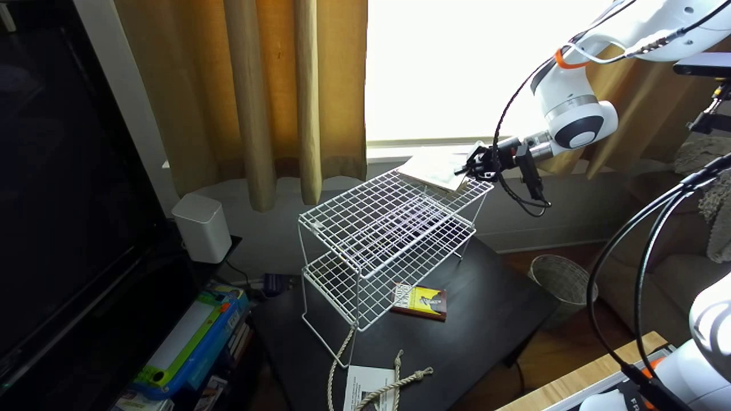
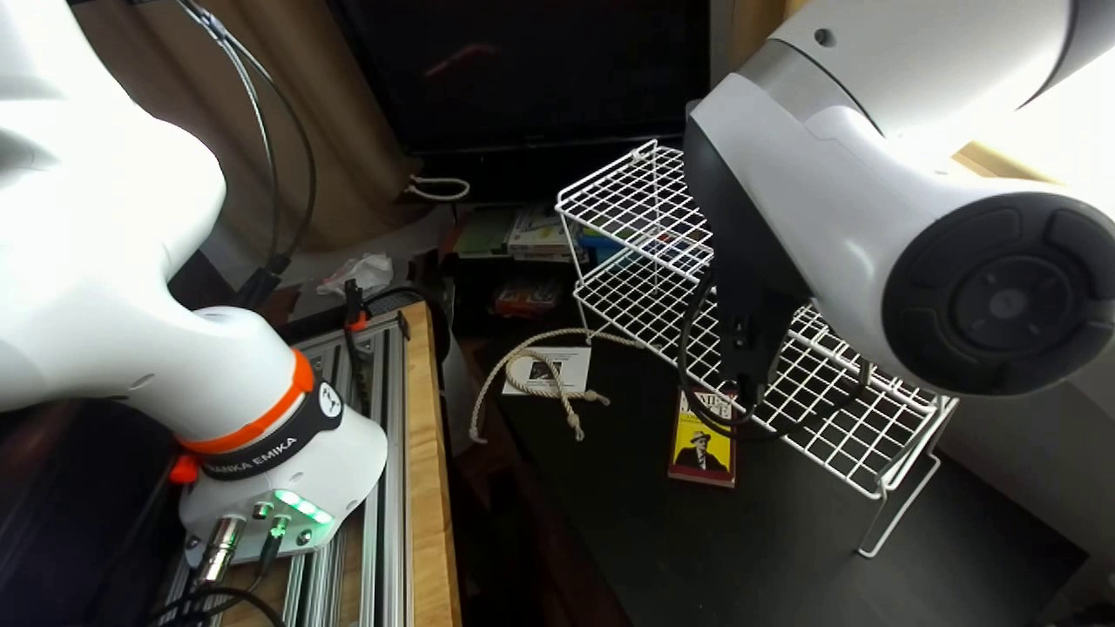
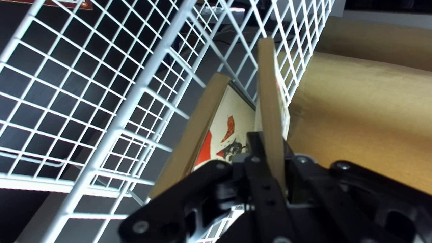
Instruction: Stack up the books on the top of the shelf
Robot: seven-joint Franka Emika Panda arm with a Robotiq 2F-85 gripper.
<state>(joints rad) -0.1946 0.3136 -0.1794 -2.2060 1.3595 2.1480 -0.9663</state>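
The shelf is a white wire-grid rack, shown in both exterior views (image 1: pixel 365 217) (image 2: pixel 645 205) and in the wrist view (image 3: pixel 135 98). My gripper (image 1: pixel 464 169) is over the top tier's window-side end. In the wrist view the gripper (image 3: pixel 270 145) is shut on the edge of one thin book (image 3: pixel 270 84). Another book (image 3: pixel 233 116), pale with red and black pictures, lies on the top tier beside it. The two books are at an angle, and that cover shows between them. In an exterior view they show as a pale overlapping patch (image 1: pixel 434 166). The arm hides them in the remaining view.
A dark table (image 1: pixel 474 308) bears the shelf. A yellow-and-dark book (image 1: pixel 422 301) lies partly under the shelf's front edge. A rope (image 1: pixel 394 387) and a white card (image 1: pixel 365 379) lie near it. Yellow curtains (image 1: pixel 274 91) and a window sill (image 1: pixel 394 153) stand close behind.
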